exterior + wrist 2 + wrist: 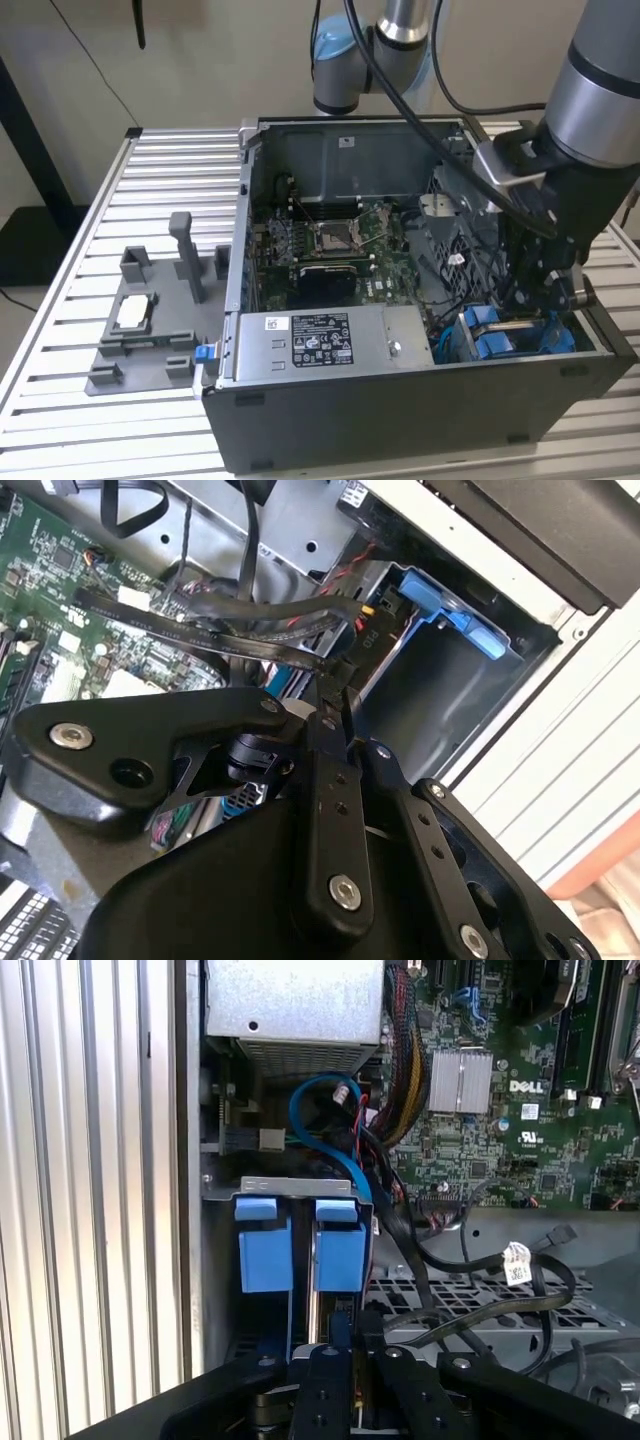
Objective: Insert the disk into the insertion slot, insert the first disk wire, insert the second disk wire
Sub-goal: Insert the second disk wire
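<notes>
Likely a robotics lab: open computer case [420,300] on slatted aluminium table [90,250].

PSU box [325,340] at case [400,420] front, motherboard [335,245] behind.

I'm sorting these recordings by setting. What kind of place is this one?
Probably a robotics lab or test bench for computer assembly: an open desktop computer case lies on a slatted aluminium table, a grey parts fixture sits beside it, and the robot arm's gripper reaches into the case.
</notes>
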